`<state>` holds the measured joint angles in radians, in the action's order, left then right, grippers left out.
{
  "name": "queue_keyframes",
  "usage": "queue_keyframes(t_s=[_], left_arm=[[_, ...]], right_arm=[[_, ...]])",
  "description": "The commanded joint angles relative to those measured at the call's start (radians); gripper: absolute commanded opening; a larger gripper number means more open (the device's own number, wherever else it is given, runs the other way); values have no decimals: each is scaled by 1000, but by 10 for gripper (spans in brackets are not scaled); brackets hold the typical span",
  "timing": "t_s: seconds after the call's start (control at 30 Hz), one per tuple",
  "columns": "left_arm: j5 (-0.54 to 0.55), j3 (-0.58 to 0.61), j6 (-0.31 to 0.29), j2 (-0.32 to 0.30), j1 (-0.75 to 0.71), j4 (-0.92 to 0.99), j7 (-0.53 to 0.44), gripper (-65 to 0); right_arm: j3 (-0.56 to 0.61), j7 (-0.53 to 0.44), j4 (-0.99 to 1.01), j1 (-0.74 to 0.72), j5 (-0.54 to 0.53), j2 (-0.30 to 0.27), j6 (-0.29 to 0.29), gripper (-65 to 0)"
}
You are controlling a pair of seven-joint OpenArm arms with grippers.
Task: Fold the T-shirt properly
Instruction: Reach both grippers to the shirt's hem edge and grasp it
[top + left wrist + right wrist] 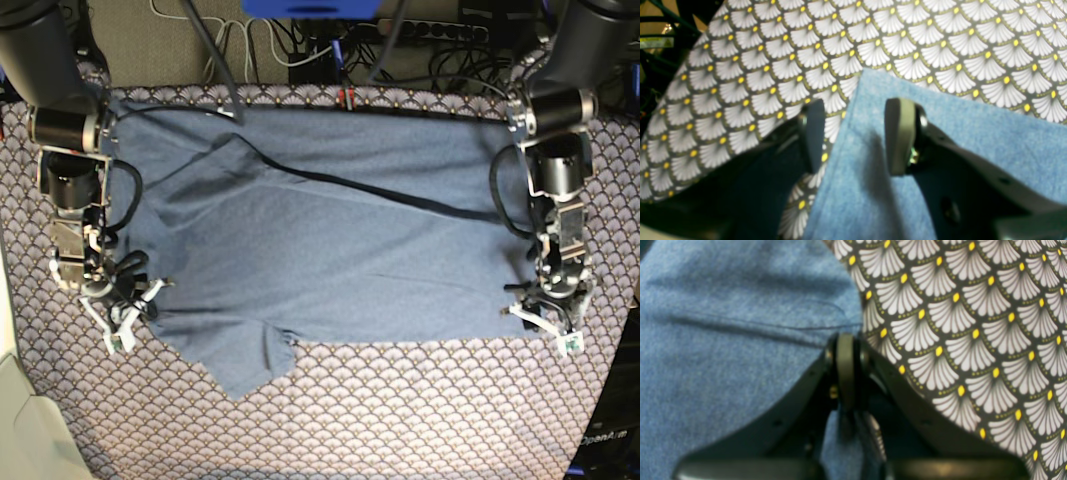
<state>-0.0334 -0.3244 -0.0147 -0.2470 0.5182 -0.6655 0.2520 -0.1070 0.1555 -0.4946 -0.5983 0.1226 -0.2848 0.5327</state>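
Right jaws pinch the T-shirt (pixel 723 350) edge; left jaws stand spread astride its corner on the tablecloth (pixel 940 40).

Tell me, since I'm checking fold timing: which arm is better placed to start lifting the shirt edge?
The right gripper: it is shut on the slate-blue cotton T-shirt edge. The left gripper stands open astride its edge.
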Motion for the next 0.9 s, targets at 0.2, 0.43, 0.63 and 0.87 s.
queue_keyframes(t_s=[0.2,0.43,0.63,0.87], left_arm=[[2,0,11,-35,113,246,-242,-363],[-3,0,11,-51,141,343,-319,-362],[0,0,9,-45,136,346,-336,-362],[5,0,9,-42,119,347,-354,-362]], right_arm=[[0,20,-5,-15,10,-11,-7,-650],[0,22,-5,-15,10,-11,-7,-650],[0,22,-5,-15,10,-11,-7,-650],[0,22,-5,-15,10,-11,-7,-650]])
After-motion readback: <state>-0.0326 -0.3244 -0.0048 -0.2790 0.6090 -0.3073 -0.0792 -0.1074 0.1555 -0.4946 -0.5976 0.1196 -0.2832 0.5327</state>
